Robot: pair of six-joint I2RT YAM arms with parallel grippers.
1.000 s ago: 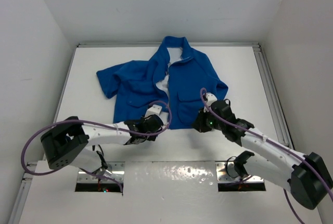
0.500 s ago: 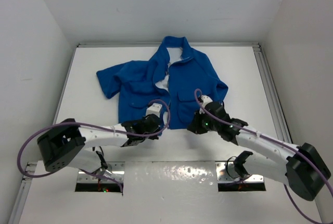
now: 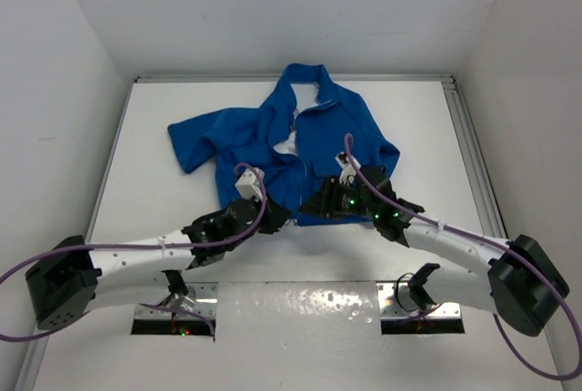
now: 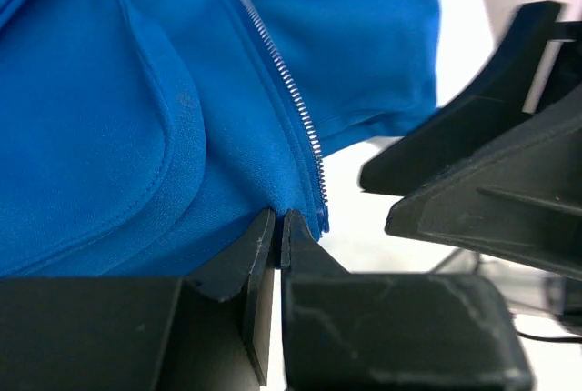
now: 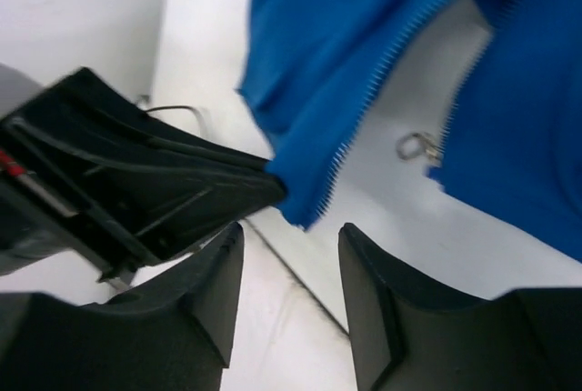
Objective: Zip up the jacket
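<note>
Jacket (image 3: 314, 132) is being shown spread flat on the white table (image 3: 414, 127), collar twd the far edge, hem twd the arm bases, front lying partly open w/ whitish lining showing below the collar. L gripper (image 4: 277, 220) is being held almost closed: only a thin slit is being left btwn its jaws, and the bottom corner of one front panel is being pinched there, right beside the lower end of the zipper teeth (image 4: 284, 77). A patch pocket (image 4: 100, 136) is being seen on that panel, next to the teeth. R gripper (image 5: 291, 255) is being held partly open w/ nothing btwn its fingers, aimed at the pinched corner and close to the L gripper's tips; from above, both grippers are being seen near each other at the middle of the hem. In the R wrist view the two tooth rows are lying apart, and the silver zipper pull (image 5: 416, 147) is resting on a pale surface btwn them, at the edge of the other panel.
</note>
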